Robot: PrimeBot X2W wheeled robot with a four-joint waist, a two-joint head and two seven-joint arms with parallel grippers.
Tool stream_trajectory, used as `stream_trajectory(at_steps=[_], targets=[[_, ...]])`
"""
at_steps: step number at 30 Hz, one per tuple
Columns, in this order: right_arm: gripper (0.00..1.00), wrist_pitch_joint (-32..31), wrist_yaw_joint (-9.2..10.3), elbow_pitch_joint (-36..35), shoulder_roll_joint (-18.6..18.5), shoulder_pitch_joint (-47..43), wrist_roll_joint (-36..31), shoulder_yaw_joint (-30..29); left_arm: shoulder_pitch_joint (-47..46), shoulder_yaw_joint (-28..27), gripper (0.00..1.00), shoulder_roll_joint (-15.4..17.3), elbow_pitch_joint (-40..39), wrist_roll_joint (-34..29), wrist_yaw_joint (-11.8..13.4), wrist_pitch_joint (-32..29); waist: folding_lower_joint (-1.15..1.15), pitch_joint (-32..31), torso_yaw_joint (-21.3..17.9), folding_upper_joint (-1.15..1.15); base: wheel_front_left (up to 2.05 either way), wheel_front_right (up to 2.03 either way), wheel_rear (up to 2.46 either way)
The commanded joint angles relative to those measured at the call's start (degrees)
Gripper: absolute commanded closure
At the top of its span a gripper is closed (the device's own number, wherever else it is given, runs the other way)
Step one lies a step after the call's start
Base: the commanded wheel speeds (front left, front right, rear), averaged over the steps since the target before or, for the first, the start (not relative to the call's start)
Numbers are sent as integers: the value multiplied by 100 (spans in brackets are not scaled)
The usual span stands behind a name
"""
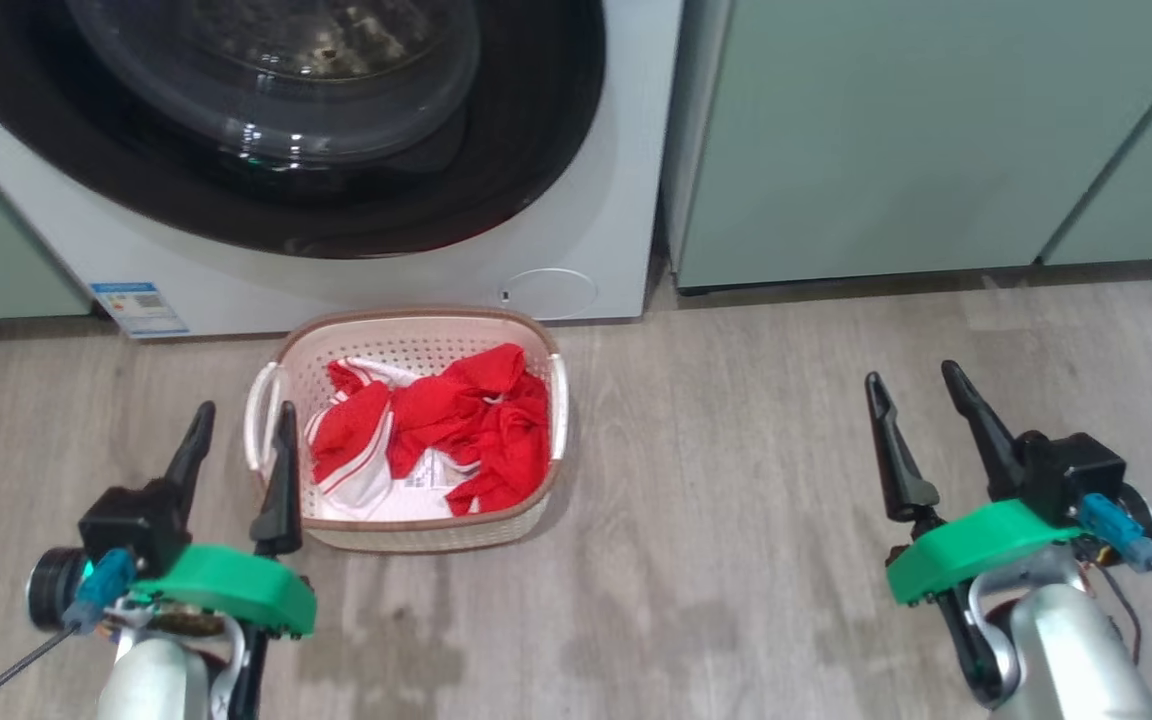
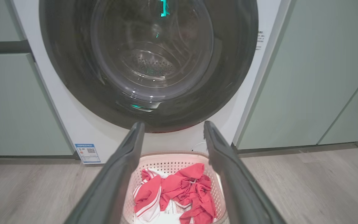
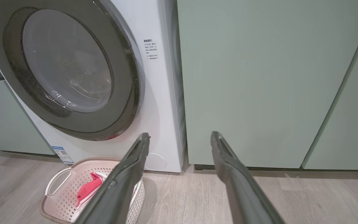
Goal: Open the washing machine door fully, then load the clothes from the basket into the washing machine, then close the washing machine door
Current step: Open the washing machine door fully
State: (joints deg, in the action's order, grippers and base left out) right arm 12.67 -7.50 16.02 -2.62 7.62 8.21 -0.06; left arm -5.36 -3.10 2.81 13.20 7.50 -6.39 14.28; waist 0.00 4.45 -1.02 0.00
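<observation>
A white washing machine (image 1: 596, 150) stands between pale green cabinets (image 1: 886, 140), its round black-rimmed door (image 1: 286, 215) shut. On the wood floor (image 1: 736, 450), close in front of the door, sits the cream basket (image 1: 406, 325) holding the red and white clothes (image 1: 456, 420). The left end effector (image 1: 245, 410) hovers beside the basket's left handle. The right end effector (image 1: 912, 375) hovers well apart to the right. Both point toward the machine, fingers spread wide, holding nothing.

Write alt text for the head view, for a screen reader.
A cream basket of red clothes sits on the wood floor before a white washing machine whose black-rimmed door is shut. The left gripper and right gripper, both open and empty, flank it low in frame.
</observation>
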Motion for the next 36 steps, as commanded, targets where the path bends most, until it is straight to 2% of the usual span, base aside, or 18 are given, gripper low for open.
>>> stream_trajectory(at_steps=[1, 7, 32, 33, 34, 35, 36], targets=[[0, 74, 1, -180, -26, 207, 46, 117, -270, -156, 0, 57, -220, -28, -9, 72, 0, 4, -4, 0, 79, 79, -157], [0, 91, 1, -166, -26, 212, 71, 111, -277, -174, 0, 50, -248, -36, -22, 72, 0, 15, -23, 0, 51, 51, -102], [0, 149, 1, -106, -26, 233, 99, 111, -296, -247, 0, 30, -264, -77, -54, 72, 0, 14, -34, 0, 0, 0, 0], [29, 150, 1, -101, -26, 231, 117, 109, -294, -248, 0, 29, -266, -78, -55, 72, 0, 14, -33, 0, 0, 0, 0], [82, 150, 1, -99, -26, 231, 125, 107, -293, -250, 0, 29, -268, -78, -55, 72, 0, 16, -31, 0, 0, 0, 0], [100, 146, 1, -95, -26, 230, 132, 106, -290, -253, 0, 28, -269, -79, -56, 72, 0, 17, -31, 0, 0, 0, 0], [100, 143, 1, -92, -26, 228, 137, 108, -287, -255, 0, 27, -270, -81, -56, 72, 0, 17, -30, 0, 0, 0, 0]])
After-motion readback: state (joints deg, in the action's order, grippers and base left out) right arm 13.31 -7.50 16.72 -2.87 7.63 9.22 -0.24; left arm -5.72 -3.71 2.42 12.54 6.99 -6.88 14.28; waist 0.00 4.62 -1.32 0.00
